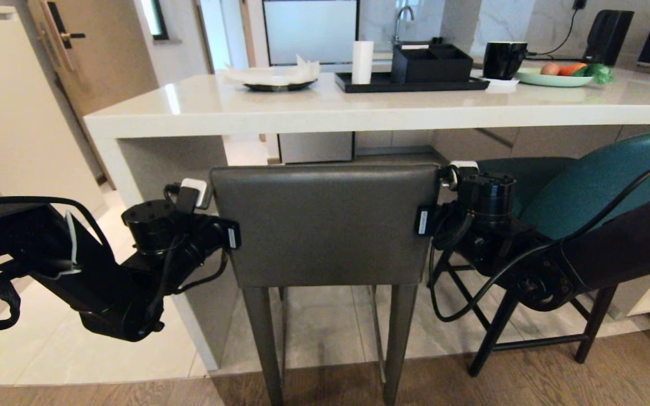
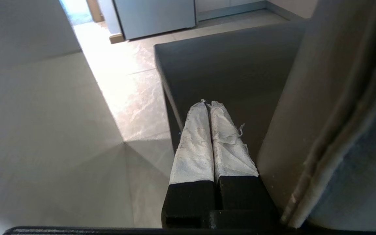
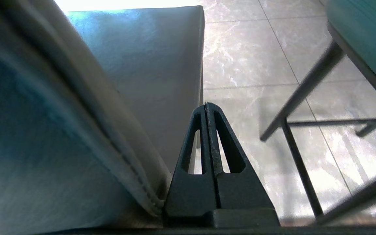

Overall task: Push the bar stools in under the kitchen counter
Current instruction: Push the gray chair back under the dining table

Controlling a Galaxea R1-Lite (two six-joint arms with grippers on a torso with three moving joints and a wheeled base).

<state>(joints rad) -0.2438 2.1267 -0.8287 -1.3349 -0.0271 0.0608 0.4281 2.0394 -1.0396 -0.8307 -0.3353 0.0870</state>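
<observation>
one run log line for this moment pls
left pincer: shut, beside grey stool back's left edge | right pincer: shut, at right edge | teal stool: untouched

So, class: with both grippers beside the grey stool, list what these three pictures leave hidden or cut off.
- Grey stool: feet cut off by the head view's bottom edge; its seat is hidden behind its own back.
- Teal stool: partly cut off by the right edge and covered by the right arm.
- Left gripper and right gripper: whether they press the stool's back cannot be told.
</observation>
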